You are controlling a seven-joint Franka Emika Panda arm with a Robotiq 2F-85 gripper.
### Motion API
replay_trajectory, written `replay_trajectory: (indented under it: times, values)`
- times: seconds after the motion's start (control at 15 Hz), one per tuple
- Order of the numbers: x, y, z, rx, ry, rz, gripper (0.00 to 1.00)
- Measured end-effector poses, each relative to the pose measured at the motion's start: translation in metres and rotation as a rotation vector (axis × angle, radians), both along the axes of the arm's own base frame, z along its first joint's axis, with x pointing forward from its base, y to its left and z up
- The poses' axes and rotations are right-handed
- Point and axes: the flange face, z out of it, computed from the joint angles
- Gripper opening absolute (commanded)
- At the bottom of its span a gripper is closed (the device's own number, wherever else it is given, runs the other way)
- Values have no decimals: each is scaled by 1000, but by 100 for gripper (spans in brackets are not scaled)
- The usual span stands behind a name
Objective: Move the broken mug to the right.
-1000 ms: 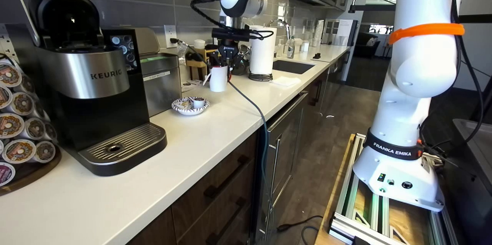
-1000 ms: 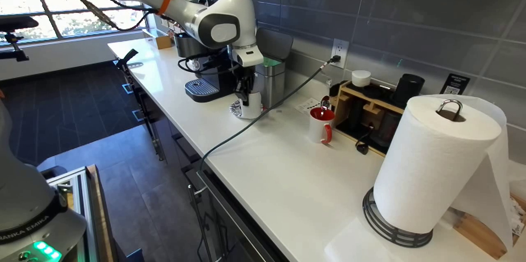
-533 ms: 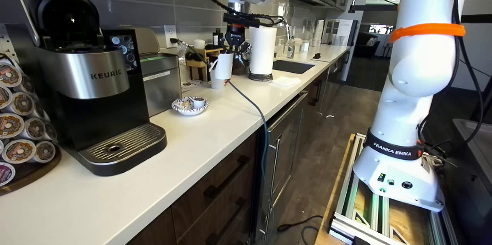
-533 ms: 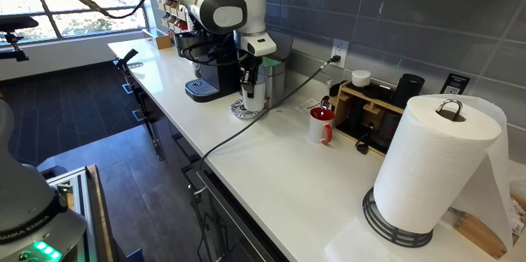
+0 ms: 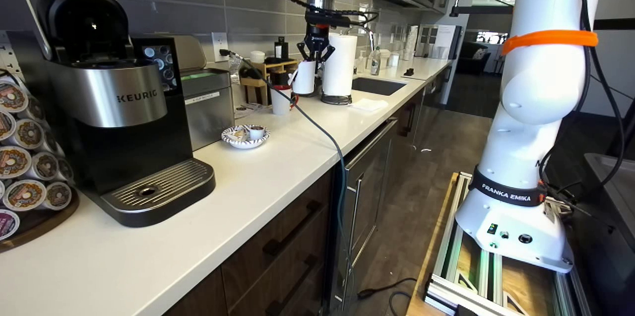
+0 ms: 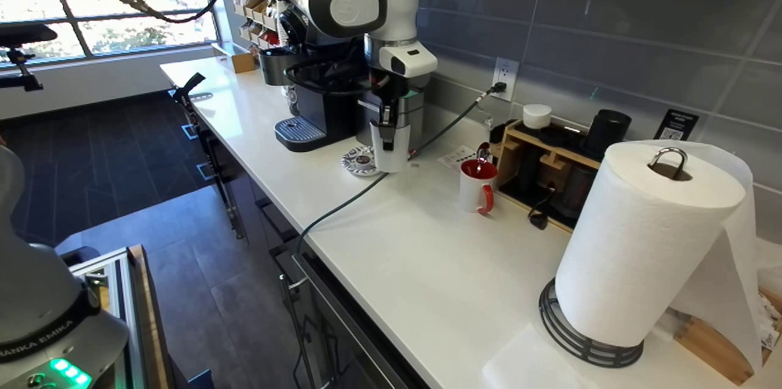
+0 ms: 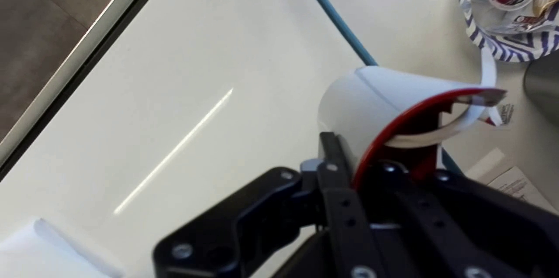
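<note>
The broken mug (image 5: 303,78) is white outside and red inside, with a broken-open wall and a curved handle piece at the rim. It hangs above the counter in both exterior views (image 6: 392,151), slightly tilted. In the wrist view it (image 7: 362,103) lies with its open end toward me. My gripper (image 5: 314,56) is shut on its wall. In the wrist view one finger of the gripper (image 7: 360,156) is outside the wall and the other is inside the mug, partly hidden in shadow. The gripper also shows at the mug's rim in an exterior view (image 6: 386,131).
A whole white mug with red inside (image 6: 478,187) stands by a wooden organizer (image 6: 550,160). A paper-towel roll (image 5: 339,65) stands nearby. A patterned dish (image 5: 245,143) holds small items. A cable (image 6: 360,193) crosses the counter (image 6: 427,267). A coffee machine (image 5: 144,157) stands farther along.
My gripper has lifted the broken mug and carried it toward the paper-towel roll, away from the coffee machine. The whole mug behind it shows more now in an exterior view.
</note>
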Motion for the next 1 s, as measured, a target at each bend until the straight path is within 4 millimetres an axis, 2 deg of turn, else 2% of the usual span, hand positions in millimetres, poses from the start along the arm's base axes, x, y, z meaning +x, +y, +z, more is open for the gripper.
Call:
replay_trajectory:
  times: [0.07, 0.13, 0.2, 0.6, 0.67, 1.0]
  values:
    - [0, -9, 1, -2, 1, 8, 3]
    - [0, -18, 1, 0, 2, 14, 10]
    - [0, -24, 0, 0, 3, 10, 10]
    - [2, -19, -5, 1, 11, 17, 10]
    - [2, -19, -5, 1, 11, 17, 3]
    - [8, -22, -8, -3, -21, 23, 3]
